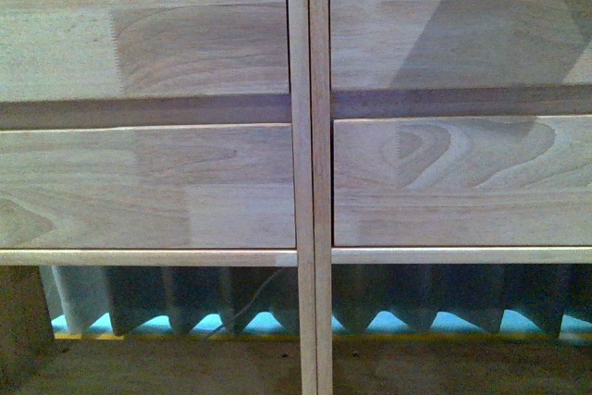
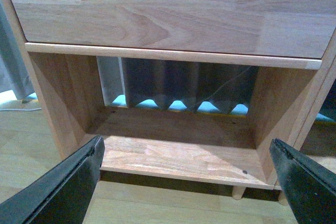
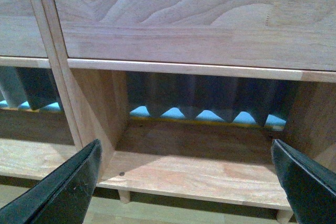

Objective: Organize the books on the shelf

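The pale wood shelf (image 1: pixel 310 173) fills the front view, with two columns of plain drawer fronts above open bottom compartments. No book shows in any view. My left gripper (image 2: pixel 186 153) is open and empty, its black fingers (image 2: pixel 68 187) spread wide before the left column's empty bottom compartment (image 2: pixel 178 156). My right gripper (image 3: pixel 186 156) is open and empty, its fingers (image 3: pixel 310 182) spread before the right column's empty bottom compartment (image 3: pixel 199 174). Neither gripper shows in the front view.
A grey pleated curtain (image 1: pixel 166 298) hangs behind the open compartments, with bright blue light under its hem. Short peg legs (image 3: pixel 124 196) hold the shelf above a pale wood floor (image 2: pixel 157 203). The central uprights (image 3: pixel 52 61) divide the columns.
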Robot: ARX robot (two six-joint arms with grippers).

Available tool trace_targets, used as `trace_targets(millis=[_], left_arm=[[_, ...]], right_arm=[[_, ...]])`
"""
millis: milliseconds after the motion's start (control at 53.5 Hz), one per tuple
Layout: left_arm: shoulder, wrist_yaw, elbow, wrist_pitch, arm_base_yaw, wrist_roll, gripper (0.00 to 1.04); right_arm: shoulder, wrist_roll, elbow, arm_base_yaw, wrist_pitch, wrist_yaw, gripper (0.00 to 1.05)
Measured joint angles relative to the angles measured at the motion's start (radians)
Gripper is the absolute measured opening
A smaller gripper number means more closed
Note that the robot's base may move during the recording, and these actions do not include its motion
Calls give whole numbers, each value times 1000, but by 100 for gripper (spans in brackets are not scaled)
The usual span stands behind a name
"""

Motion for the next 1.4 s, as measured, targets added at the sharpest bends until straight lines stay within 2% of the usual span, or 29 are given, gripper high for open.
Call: trace_targets(millis=[1214, 1252, 1289, 1308, 1364, 1401], left_arm=[[0, 0, 0, 0, 0, 0, 97], [0, 0, 0, 0, 0, 0, 97], [0, 1, 0, 0, 0, 0, 97], [0, 0, 0, 0, 0, 0, 97], [-1, -2, 0, 0, 0, 0, 97], [-1, 1, 0, 0, 0, 0, 97]], right_arm=[[0, 0, 0, 0, 0, 0, 98], [7, 10, 0, 10, 1, 36, 98], [54, 59, 10, 78, 2, 244, 98], [72, 76, 15, 100, 1, 303, 98], [178, 170, 41, 189, -7, 592, 98], [225, 208, 50, 205, -24, 688, 98]])
